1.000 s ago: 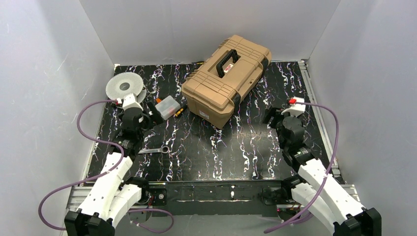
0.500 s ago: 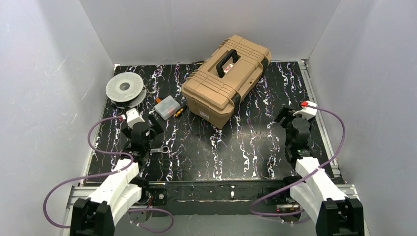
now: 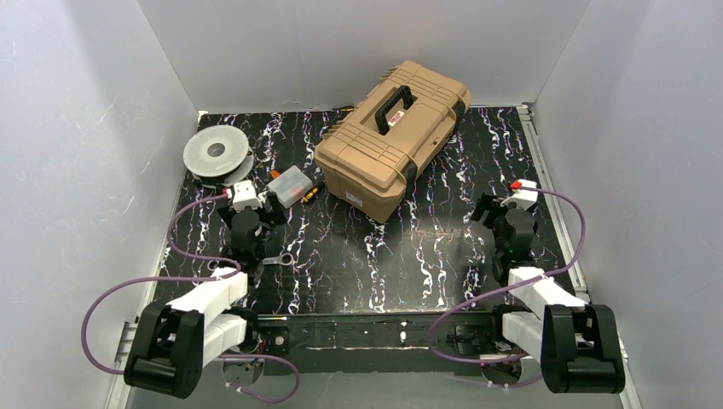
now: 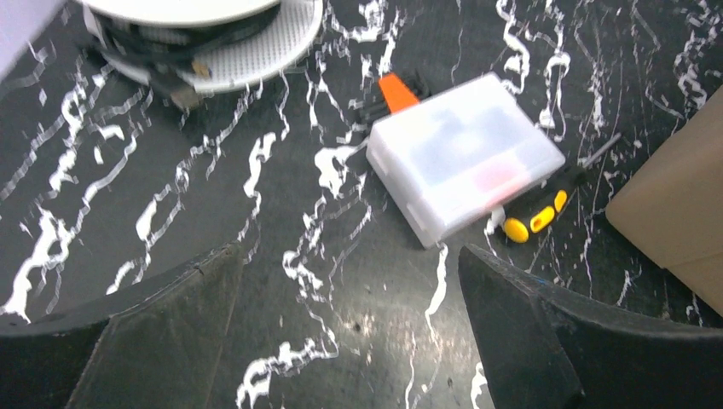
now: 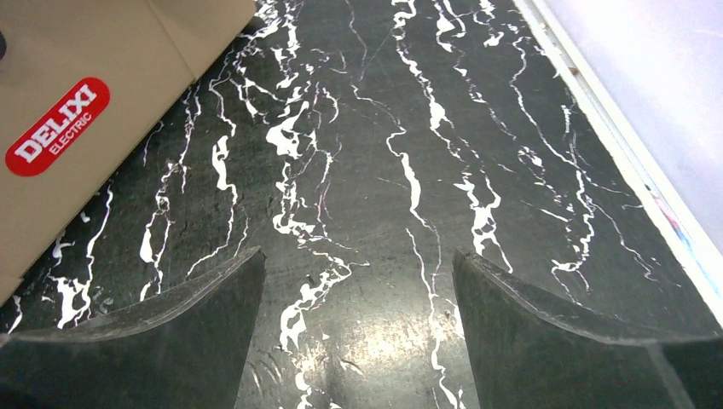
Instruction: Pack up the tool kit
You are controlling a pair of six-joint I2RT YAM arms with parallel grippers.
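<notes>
Left gripper (image 4: 348, 256) and right gripper (image 5: 358, 256) retreat toward 6 o'clock, jaws apart, empty. Toolbox (image 3: 394, 136) at 12 o'clock, lid down. Screwdriver (image 4: 537, 220) at 10 o'clock beside clear box (image 4: 467, 153), unpacked. Packing looks unfinished.

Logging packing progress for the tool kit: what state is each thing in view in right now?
Tan hard-plastic toolbox: lid shut, black handle standing up.
Small clear plastic box: closed, lying flat on the table.
Yellow-and-black-handled screwdriver: loose on the table beside the clear box, unpacked.
Silver metal spanner: loose on the table, unpacked.
Grey round spool: lying flat.
Left hand: open, empty.
Right hand: open, empty.
</notes>
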